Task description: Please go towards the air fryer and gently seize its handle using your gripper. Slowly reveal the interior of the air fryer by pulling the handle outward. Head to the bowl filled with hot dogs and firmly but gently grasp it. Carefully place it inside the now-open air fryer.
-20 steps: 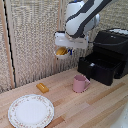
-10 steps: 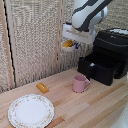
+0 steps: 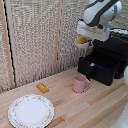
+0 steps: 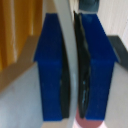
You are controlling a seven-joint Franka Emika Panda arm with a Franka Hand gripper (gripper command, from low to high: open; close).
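White bowl (image 3: 81, 41) aloft in your hand (image 4: 71, 70).
Its blue pads (image 4: 52, 65) pinch the rim near the air fryer's (image 3: 111, 57) pulled-out drawer (image 3: 98, 69).

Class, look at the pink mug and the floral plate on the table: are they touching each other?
Apart. The exterior view shows bare wood between the pink mug and the floral plate.

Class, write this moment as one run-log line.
gripper: shut on bowl | bowl: aloft beside air fryer | drawer: open | mug, plate: on table
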